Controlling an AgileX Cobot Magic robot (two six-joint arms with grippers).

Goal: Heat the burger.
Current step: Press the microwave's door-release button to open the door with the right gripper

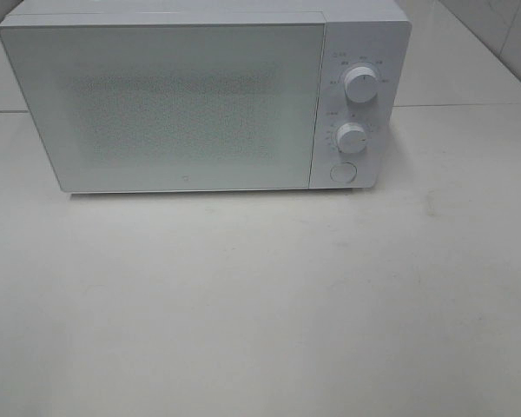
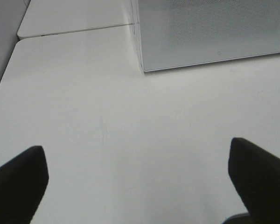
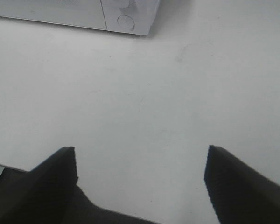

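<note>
The burger is out of view in every frame. A white microwave (image 1: 200, 100) stands at the back of the table with its door shut, two round knobs (image 1: 359, 82) and a round button (image 1: 341, 172) on its right panel. My left gripper (image 2: 137, 172) hangs open over bare table, a little in front of the microwave's left front corner (image 2: 142, 67). Over the table in front of the microwave's button (image 3: 126, 21), my right gripper (image 3: 142, 165) is open too, with nothing between its fingers. Neither arm shows in the exterior high view.
The white table (image 1: 260, 304) stretches in front of the microwave. A seam (image 2: 74, 30) joins it to a second white surface behind. A tiled wall (image 1: 504, 35) rises at the back right.
</note>
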